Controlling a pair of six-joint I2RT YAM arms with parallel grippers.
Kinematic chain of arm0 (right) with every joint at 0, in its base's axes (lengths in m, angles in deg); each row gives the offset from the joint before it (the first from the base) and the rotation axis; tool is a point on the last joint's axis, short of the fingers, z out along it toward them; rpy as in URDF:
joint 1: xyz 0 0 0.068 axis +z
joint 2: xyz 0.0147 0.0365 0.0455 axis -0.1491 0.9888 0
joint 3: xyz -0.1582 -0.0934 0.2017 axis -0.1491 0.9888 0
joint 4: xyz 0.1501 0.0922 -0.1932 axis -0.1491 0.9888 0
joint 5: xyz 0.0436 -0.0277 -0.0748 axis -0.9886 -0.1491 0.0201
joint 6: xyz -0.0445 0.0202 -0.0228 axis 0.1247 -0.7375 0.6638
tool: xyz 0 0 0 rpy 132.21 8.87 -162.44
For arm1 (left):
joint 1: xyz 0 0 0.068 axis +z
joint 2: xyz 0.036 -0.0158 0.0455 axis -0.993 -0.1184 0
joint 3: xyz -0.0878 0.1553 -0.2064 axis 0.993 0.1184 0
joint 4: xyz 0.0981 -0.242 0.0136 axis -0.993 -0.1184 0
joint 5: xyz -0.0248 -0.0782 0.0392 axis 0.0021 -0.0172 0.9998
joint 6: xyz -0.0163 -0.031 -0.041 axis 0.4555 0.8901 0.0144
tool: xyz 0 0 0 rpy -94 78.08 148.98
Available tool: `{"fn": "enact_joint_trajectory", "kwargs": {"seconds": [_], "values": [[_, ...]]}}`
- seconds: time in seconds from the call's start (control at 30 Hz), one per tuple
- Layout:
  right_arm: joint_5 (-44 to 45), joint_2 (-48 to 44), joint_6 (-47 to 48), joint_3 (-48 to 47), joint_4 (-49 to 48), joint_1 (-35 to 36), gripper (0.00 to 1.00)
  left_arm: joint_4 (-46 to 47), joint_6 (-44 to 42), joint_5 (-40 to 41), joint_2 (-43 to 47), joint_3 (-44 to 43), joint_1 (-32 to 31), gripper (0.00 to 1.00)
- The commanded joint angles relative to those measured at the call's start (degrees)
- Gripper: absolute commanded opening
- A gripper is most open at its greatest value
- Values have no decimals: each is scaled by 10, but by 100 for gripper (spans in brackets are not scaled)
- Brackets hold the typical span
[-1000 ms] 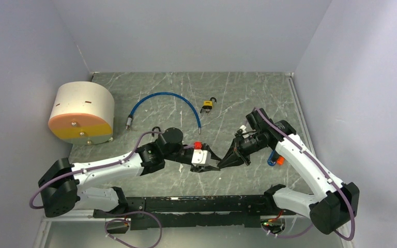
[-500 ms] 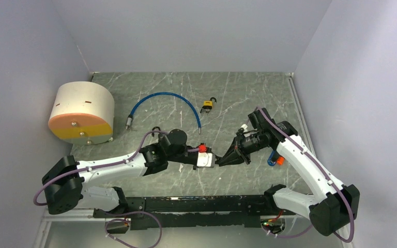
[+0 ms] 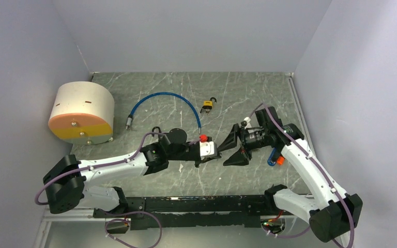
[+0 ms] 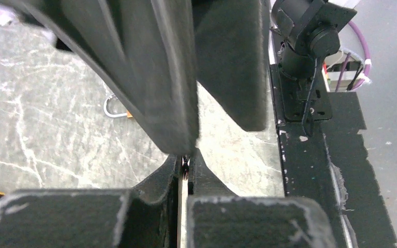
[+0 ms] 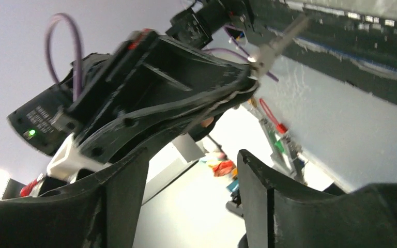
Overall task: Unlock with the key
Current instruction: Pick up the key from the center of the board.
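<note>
Left gripper [image 3: 214, 151] is clamped tight on what looks like the key [image 5: 281, 36], with the shaft poking out front, I guess so it can go into a keyhole. Right gripper [image 3: 225, 156] hangs wide open just opposite, holding nothing. Yellow padlock [image 3: 207, 106] lies well apart, farther back on the table [image 3: 248, 93].

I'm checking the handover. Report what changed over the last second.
The left gripper shifted away from the bases toward the right gripper and shut on a small metal piece, apparently the key. The right gripper opened wide, letting go, and drew back slightly. The yellow padlock, blue cable and round box stayed put.
</note>
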Motion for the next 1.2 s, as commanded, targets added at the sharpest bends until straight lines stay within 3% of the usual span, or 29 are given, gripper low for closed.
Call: {"fn": "enact_joint_trajectory", "kwargs": {"seconds": [0.0,0.07,0.23,0.4,0.57,0.77,1.0,1.17], "values": [[18,-7,108,-67,-26,-27,67,15,120,-2,3,-12,13,2],[55,-25,153,-82,-33,-36,68,18,170,-32,11,-12,27,2],[116,-113,216,-38,-188,-39,67,56,300,-101,26,-20,66,3],[135,-213,186,78,-423,-38,62,136,394,-215,30,-46,94,3],[109,-206,115,113,-619,-37,58,176,432,-318,21,-87,97,3],[52,-168,153,61,-629,-31,60,200,479,-345,-5,-129,97,2],[22,-186,82,74,-722,-29,60,220,520,-355,-34,-158,97,3],[13,-202,81,75,-744,-28,59,228,541,-341,-48,-161,97,3]]}}
